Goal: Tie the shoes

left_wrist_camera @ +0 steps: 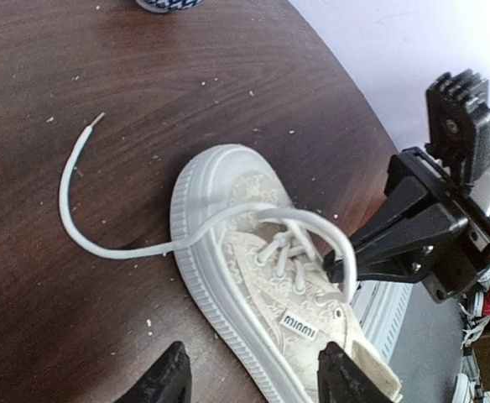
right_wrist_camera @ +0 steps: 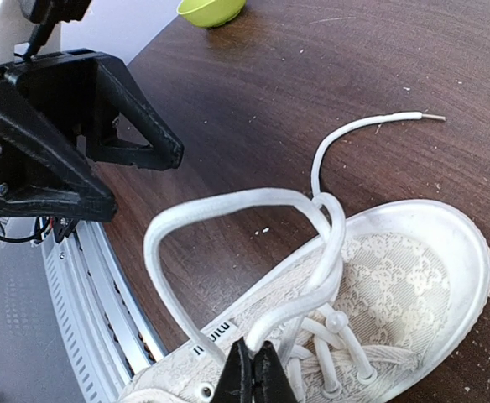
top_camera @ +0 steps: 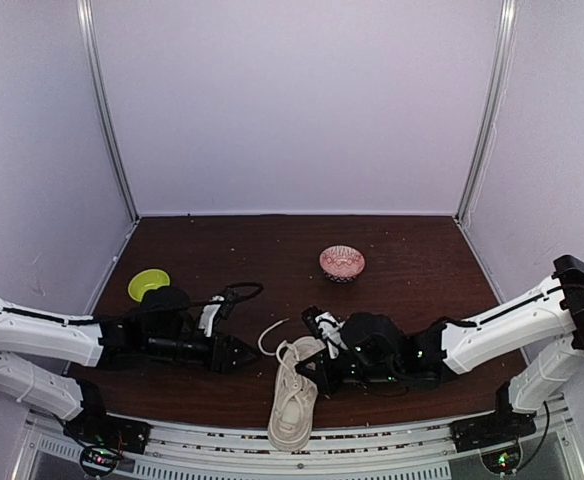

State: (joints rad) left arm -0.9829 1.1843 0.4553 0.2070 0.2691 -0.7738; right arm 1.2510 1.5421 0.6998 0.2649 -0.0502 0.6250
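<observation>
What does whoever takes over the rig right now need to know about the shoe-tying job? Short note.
Left gripper: jaws open, empty, just left of the sneaker.
Right gripper: jaws shut on the lace loop, lifted over the eyelets.
Sneaker: at the near edge of the table between the arms, toe pointing away from the bases. One lace end lies loose on the table by the toe.
Done: one loop formed and held.
Left: no finished bow or knot visible; the loose end probably needs picking up and tying.
</observation>
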